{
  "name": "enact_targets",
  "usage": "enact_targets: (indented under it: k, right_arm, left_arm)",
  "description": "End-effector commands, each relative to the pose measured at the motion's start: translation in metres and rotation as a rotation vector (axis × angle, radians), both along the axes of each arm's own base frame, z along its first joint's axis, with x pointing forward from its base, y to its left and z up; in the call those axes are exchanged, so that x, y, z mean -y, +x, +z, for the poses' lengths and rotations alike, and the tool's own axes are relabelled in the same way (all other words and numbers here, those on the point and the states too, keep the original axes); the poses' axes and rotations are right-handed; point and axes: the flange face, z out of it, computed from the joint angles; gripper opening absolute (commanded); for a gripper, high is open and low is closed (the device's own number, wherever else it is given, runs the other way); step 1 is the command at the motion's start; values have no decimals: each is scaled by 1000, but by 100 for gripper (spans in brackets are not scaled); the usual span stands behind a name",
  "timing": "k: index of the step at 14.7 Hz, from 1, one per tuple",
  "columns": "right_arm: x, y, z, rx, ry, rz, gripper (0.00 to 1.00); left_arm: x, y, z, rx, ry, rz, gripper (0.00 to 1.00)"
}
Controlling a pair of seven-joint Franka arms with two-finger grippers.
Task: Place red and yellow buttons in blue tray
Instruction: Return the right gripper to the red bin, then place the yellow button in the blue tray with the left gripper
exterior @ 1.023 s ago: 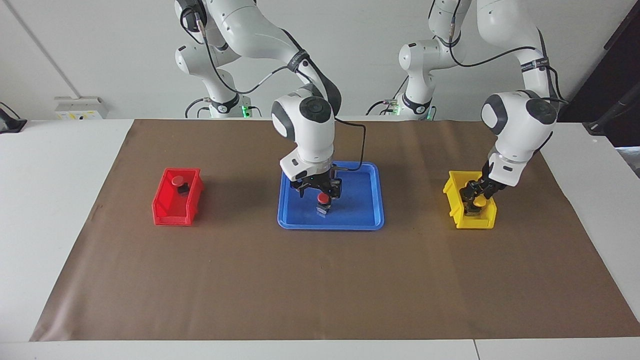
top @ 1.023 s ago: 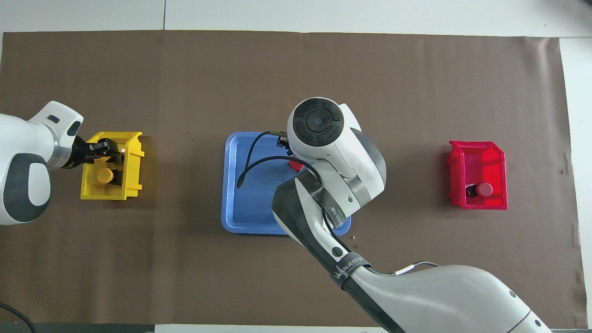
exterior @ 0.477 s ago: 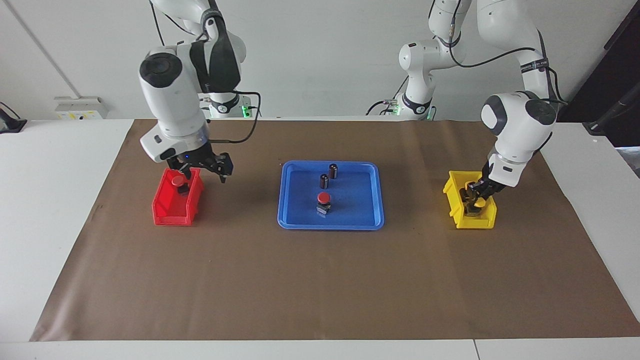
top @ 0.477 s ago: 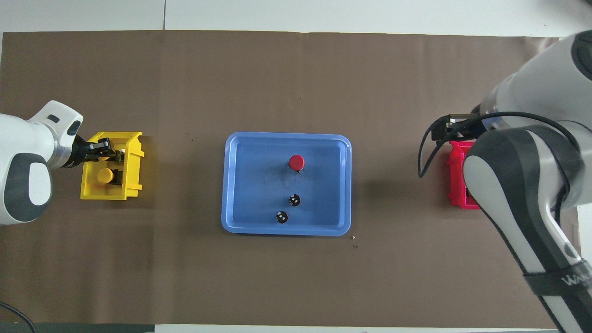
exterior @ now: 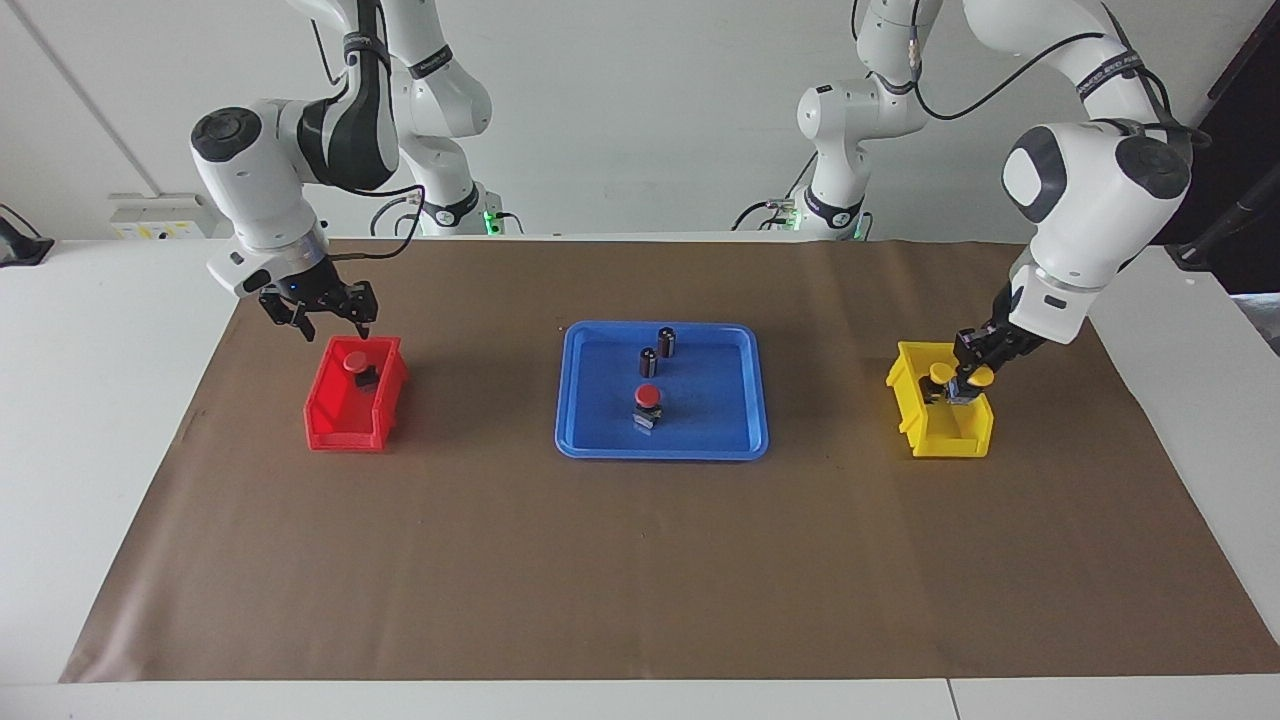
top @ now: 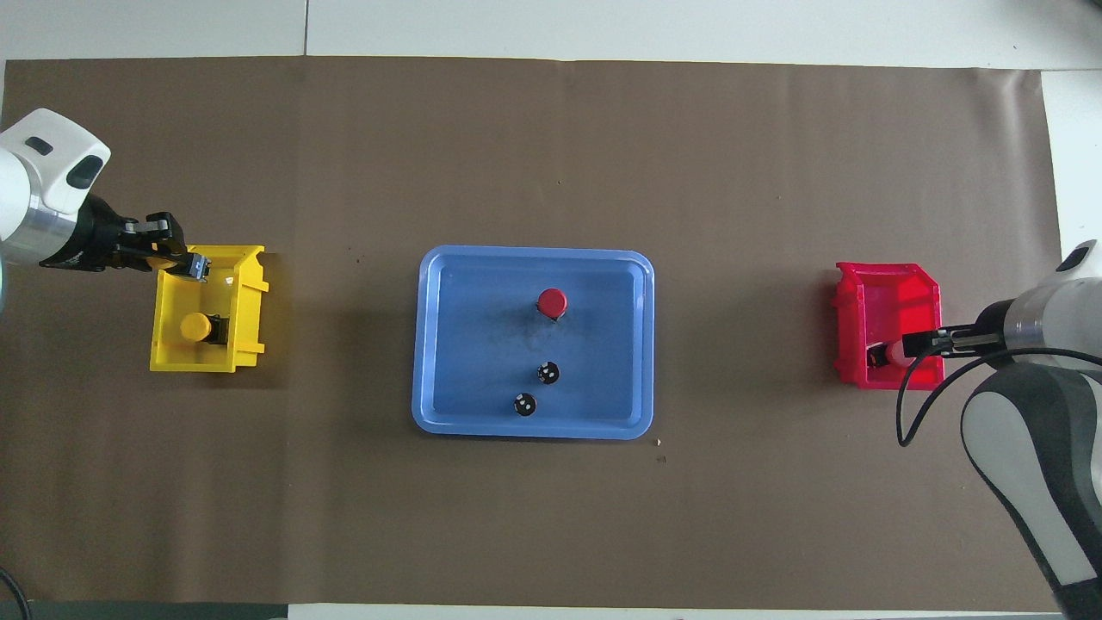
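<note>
- Currently the blue tray (exterior: 735, 440) holds one red-capped button (exterior: 647, 397) and two dark cylinders (exterior: 657, 350) nearer the robots; bare floor flanks them.
- Left gripper (exterior: 973, 372), over the yellow bin (exterior: 925, 425), clamps a yellow-capped button (exterior: 980, 377); another yellow button (top: 196, 327) sits inside.
- Right gripper (exterior: 318, 318) hangs above the red bin (exterior: 340, 425), whose red button (exterior: 356, 364) sits inside; its fingers are open.

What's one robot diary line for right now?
left gripper: shut on yellow button, over yellow bin | right gripper: over red bin | blue tray: one red button

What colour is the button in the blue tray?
Red: the button has a round red cap, clearest in the overhead view.
</note>
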Motion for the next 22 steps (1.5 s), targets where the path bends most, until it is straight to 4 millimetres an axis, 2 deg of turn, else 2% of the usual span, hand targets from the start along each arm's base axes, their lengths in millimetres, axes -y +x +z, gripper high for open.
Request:
enact_targets:
  k: [1, 2, 4, 6, 8, 10, 13, 14, 17, 19, 20, 21, 22]
  right_arm:
    - [-1, 3, -16, 12, 24, 5, 72]
    - [-1, 6, -22, 16, 40, -6, 72]
    - [-1, 13, -35, 38, 42, -10, 72]
    - [-4, 11, -46, 48, 41, -6, 71]
    - [-5, 6, -52, 44, 41, -6, 68]
    - [-6, 3, -54, 38, 42, -4, 64]
    - [-5, -1, -60, 33, 42, -5, 59]
    - [-3, -3, -65, 29, 42, -5, 59]
    - [-8, -7, -69, 19, 44, 7, 59]
    - [-5, -12, -73, 15, 45, 20, 59]
    - [-4, -15, -75, 16, 43, 24, 58]
    - [-4, -15, -76, 19, 44, 23, 53]
    - [-4, -15, -76, 17, 43, 24, 47]
  left_arm:
    - [103, -20, -17, 21, -15, 68, 2]
    - [140, -28, -21, 57, -33, 79, 2]
    - [199, -40, -46, 45, -41, 98, 2]
    - [242, -51, -64, 55, -57, 137, 2]
    - [273, -61, -88, 59, -51, 162, 2]
    - [287, -65, -95, 70, -61, 176, 2]
    - [314, -74, -123, 60, -62, 188, 2]
    - [317, -73, -129, 55, -59, 186, 8]
    - [319, -73, -134, 50, -56, 186, 49]
    - [318, -73, -134, 49, -55, 187, 70]
    - [318, -71, -131, 51, -54, 179, 93]
    - [316, -66, -124, 56, -54, 180, 100]
    - [312, -67, -117, 49, -43, 180, 100]
